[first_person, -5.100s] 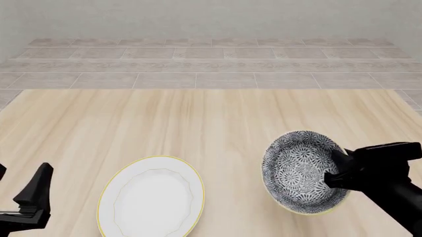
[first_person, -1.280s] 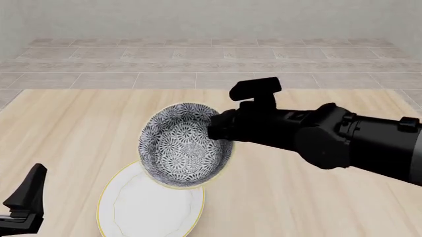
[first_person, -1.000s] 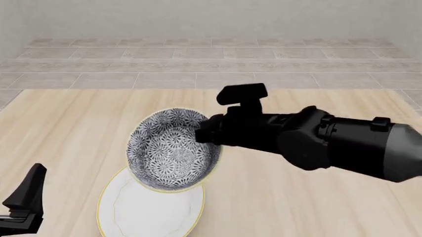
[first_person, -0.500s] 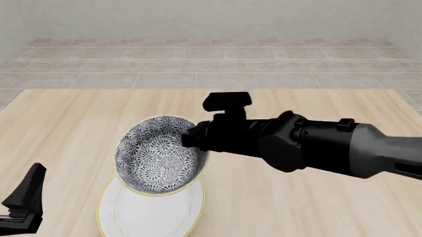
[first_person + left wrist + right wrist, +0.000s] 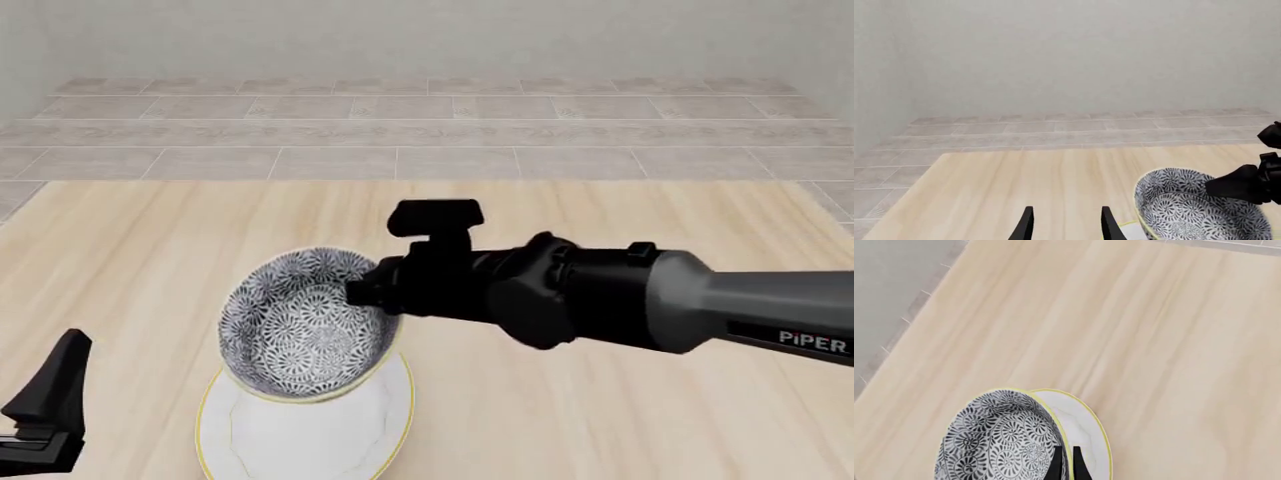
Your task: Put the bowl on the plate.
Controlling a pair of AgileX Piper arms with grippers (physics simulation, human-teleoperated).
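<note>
Fingers of right gripper (image 5: 1066,462) nearly closed, pinching pale yellowish-green rim of patterned grey-and-white round bowl (image 5: 300,325) at its 3 o'clock edge. Bowl tilted, over flat white yellow-rimmed plate (image 5: 380,425); contact unclear. Left gripper (image 5: 1065,225) fingers spread, empty, at 9 o'clock of plate.

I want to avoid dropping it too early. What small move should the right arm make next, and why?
Probably lower a little more, then release. The right tool pinches the bowl by its rim, and the bowl hangs over the plate, apparently not yet resting on it.
</note>
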